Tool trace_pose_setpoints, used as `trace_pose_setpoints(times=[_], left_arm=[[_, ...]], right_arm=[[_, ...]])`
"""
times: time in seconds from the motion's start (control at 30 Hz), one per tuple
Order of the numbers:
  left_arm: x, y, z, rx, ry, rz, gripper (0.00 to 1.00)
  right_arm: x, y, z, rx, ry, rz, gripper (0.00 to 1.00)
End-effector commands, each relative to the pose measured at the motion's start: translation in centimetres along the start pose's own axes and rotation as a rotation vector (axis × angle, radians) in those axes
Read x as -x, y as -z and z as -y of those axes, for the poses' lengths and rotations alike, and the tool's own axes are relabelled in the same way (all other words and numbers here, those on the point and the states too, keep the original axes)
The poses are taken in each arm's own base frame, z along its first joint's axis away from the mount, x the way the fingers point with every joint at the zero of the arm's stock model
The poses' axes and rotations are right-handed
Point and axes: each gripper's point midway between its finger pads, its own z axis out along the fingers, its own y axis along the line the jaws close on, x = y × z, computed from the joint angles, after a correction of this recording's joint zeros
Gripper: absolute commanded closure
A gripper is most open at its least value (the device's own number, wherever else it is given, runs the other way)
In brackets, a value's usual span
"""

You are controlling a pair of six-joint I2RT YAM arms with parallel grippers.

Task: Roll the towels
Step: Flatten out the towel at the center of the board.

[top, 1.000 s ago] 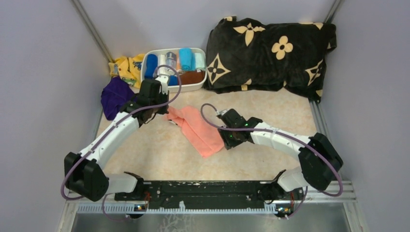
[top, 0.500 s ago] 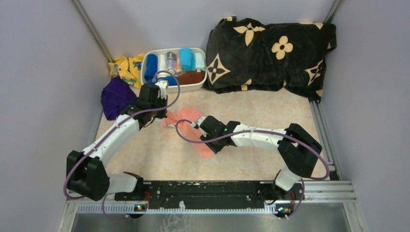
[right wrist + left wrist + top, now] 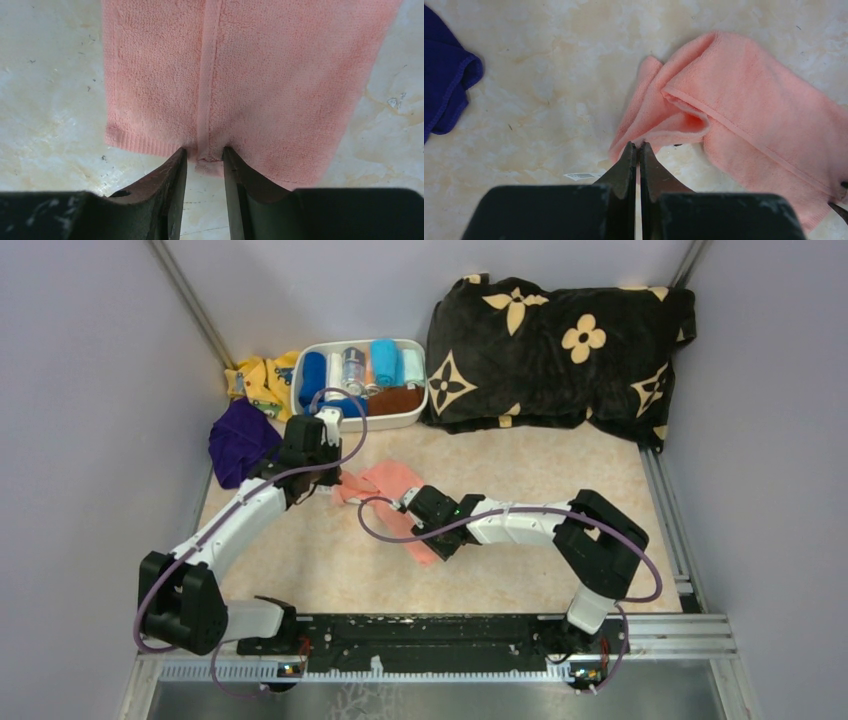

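A: Since a second ago the right arm has moved a little further toward the middle, coming down at one end of the pink towel [image 3: 385, 478]. From above the cloth now looks shorter and bunched.

B: What does the right gripper [image 3: 205, 156] have hold of?

A: Nothing yet; its fingers stand partly open, with the towel's hem in the gap between them — right where the stitched seam meets the edge.

B: And the left gripper [image 3: 636, 146]?

A: It is pressed fully together on the corner at the opposite end, which has folded over on itself. That arm has barely shifted. I judge it serves as an anchor, so the cloth cannot slide while the other gripper works.

B: So where does the towel lie?

A: It lies on the table [image 3: 520, 480], stretched between the two grippers, a little in front of the white basket [image 3: 400, 421]. No print shows on the face in view.

B: The other one?

A: The purple towel [image 3: 238, 438] sits crumpled by the left wall, well apart from the pink one, with nothing gripping it.

B: How far along, then?

A: Early, I'd say. This looks like folding or straightening ahead of the roll — no wound turns show on either towel yet.
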Motion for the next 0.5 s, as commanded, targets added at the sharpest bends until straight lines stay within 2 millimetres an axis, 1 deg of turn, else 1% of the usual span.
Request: trace_pose_setpoints(times=[0.0, 0.13, 0.17, 0.3, 0.37, 0.47], left_arm=[[0.6, 0.1, -0.4, -0.003, 0.013, 0.028, 1.0], [0.5, 0.1, -0.7, 0.001, 0.013, 0.025, 1.0], [0.4, 0.0, -0.8, 0.003, 0.015, 0.023, 1.0], [0.5, 0.1, -1.0, 0.01, 0.016, 0.025, 1.0], [0.6, 0.2, -1.2, 0.016, 0.014, 0.028, 1.0], [0.8, 0.3, -1.5, 0.025, 0.015, 0.033, 1.0]], right_arm=[[-0.7, 0.1, 1.7, -0.102, 0.045, -0.017, 0.69], [-0.4, 0.8, 1.4, -0.071, 0.066, -0.013, 0.79], [0.3, 1.8, 1.2, -0.057, 0.069, 0.021, 0.82], [0.8, 2.8, 0.9, -0.025, 0.089, 0.03, 0.93], [1.0, 3.4, 0.9, -0.018, 0.097, 0.026, 0.95], [1.4, 4.5, 1.0, 0.011, 0.098, 0.03, 0.96]])
